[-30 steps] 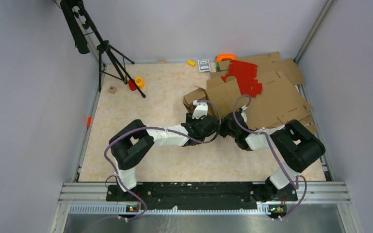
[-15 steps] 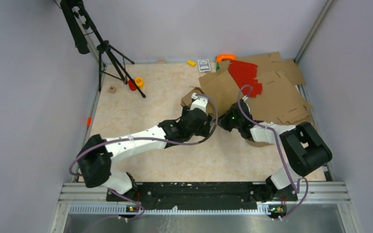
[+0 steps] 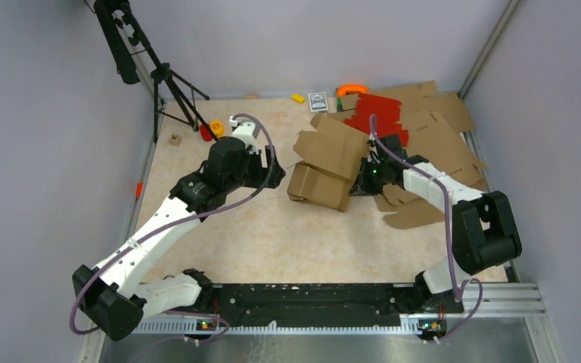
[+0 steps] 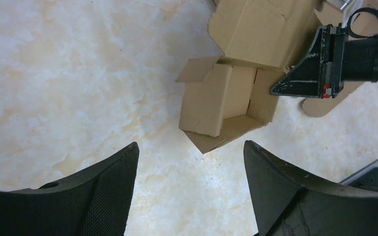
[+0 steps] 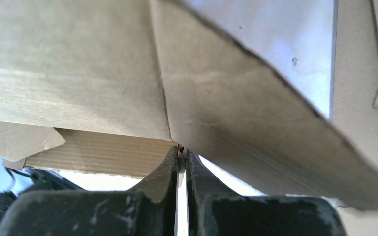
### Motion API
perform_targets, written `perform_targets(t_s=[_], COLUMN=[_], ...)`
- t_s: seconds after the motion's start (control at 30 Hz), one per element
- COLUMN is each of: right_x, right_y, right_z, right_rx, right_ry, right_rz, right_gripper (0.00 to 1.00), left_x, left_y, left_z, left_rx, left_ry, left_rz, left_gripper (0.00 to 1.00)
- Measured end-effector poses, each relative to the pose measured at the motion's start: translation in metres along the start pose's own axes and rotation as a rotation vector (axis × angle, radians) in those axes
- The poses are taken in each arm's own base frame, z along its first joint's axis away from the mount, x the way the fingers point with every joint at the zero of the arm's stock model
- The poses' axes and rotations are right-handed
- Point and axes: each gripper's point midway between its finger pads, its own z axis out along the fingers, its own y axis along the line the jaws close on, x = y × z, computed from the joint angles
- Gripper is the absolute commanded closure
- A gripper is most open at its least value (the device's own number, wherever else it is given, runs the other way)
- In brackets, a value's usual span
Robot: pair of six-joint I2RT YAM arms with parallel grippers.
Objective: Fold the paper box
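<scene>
— Right pincer [image 5: 182, 156]: what's it got?
— Clamped on a fold of the paper box [image 4: 204, 101], right at its fingertips.
— And the left pincer [image 4: 191, 147]?
— Spread wide, empty; box sits well below its tips.

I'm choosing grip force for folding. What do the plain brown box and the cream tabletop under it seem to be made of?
Plain brown box: corrugated cardboard, matte, unprinted; fine ribbing shows on a panel in the right wrist view. Cream tabletop: smooth, with marble-like veining; possibly printed laminate or vinyl, but stone cannot be excluded.
</scene>
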Motion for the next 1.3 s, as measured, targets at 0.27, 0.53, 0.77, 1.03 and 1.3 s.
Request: perform_targets(t_s=[0.27,0.53,0.77,1.03,1.3], right_x=[0.007,0.014,0.022,0.021,0.022], right_y=[-0.014,-0.02,-0.022,-0.02,-0.018], right_z=[-0.02,-0.006,0.001,0.004,0.007], right_rx=[0.103,0.263,0.295,0.307,0.348], right_ry=[0.113,0.208,0.232,0.217,0.173], right_rz=[-0.177,-0.307,-0.369,-0.432,-0.505], right_gripper=[1.0,1.0,1.0,1.0,0.97], left_x=[0.068,0.134,0.105,0.11,0.111], left_y=[0.017,0.03,0.033,0.059,0.047], left_z=[0.028,0.037,0.044,0.077,0.102], left_rx=[0.072,0.097,0.126,0.094,0.239], left_ry=[0.199,0.31,0.12,0.056,0.057], left_rz=[-0.105,-0.198,-0.182,-0.22,-0.252], left_gripper=[0.2,0.15,0.11,0.11,0.26])
